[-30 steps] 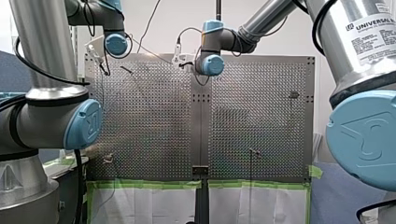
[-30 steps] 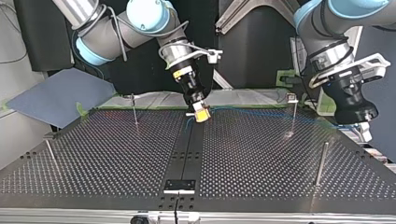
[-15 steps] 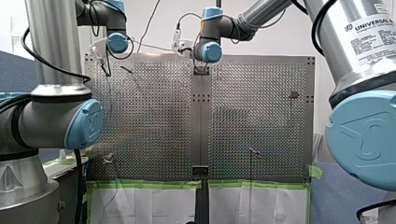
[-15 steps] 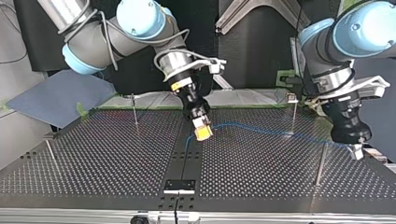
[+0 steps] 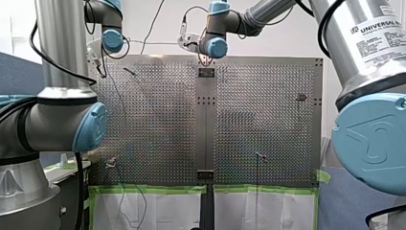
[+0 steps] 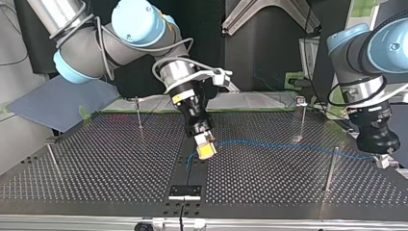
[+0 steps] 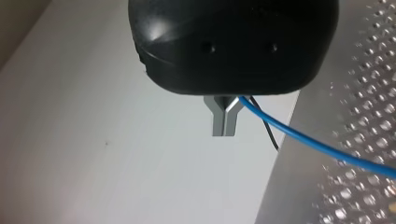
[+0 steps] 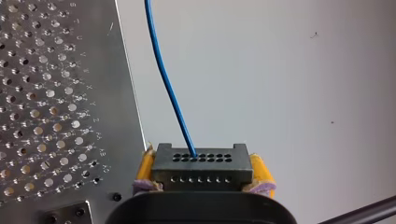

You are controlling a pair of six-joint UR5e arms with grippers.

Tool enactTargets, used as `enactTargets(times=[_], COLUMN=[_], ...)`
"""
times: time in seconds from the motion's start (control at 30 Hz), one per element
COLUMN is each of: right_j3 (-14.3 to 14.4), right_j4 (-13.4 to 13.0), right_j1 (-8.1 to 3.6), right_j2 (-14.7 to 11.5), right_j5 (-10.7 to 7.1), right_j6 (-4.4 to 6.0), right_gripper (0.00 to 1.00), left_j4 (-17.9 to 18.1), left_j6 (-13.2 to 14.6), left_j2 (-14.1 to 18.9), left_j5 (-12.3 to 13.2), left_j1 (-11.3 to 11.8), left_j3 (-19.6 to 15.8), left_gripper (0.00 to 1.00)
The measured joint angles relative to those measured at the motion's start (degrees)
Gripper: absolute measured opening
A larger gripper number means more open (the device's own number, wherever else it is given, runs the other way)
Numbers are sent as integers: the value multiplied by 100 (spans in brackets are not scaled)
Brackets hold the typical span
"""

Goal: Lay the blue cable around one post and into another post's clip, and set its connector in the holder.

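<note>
My right gripper hangs over the plate's centre strip, its yellow pads shut on the black connector. The blue cable leaves the connector and runs low across the plate to my left gripper at the top view's right edge. That gripper's metal fingers are shut on the cable. The cable passes a plain post; on which side, I cannot tell. A post with a clip stands farther back. The black holder sits on the strip, ahead of the connector.
Two more thin posts stand on the top view's left half of the perforated plate. Green tape edges the plate on the arms' side. Thin black wires trail from both wrists.
My right gripper has carried the connector along the centre strip toward the holder. My left gripper has moved toward the top view's right and front, drawing the cable past the plain post.
</note>
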Motion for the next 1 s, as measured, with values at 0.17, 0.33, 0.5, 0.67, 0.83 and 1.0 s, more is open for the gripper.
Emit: enactTargets(times=[0.17,0.33,0.5,0.67,0.83,1.0], right_j3=[-122,-276,-453,-660,-796,-831], right_j4=[8,59,138,202,220,203], right_j1=[-4,-3,7,14,13,-6], right_j2=[153,296,445,644,826,929], right_j5=[-67,-96,-100,-100,-100,-100], right_j6=[0,0,0,0,0,0], right_gripper=[0,0,0,0,0,0], left_j4=[-40,-53,-54,-48,-54,-26], left_j6=[-20,-24,-25,-61,-83,-143], left_j2=[-85,-276,-521,-777,-976,-1203], left_j5=[259,491,731,882,936,954], left_j1=[261,492,633,660,678,701], left_j3=[102,282,504,686,800,843], left_gripper=[0,0,0,0,0,0])
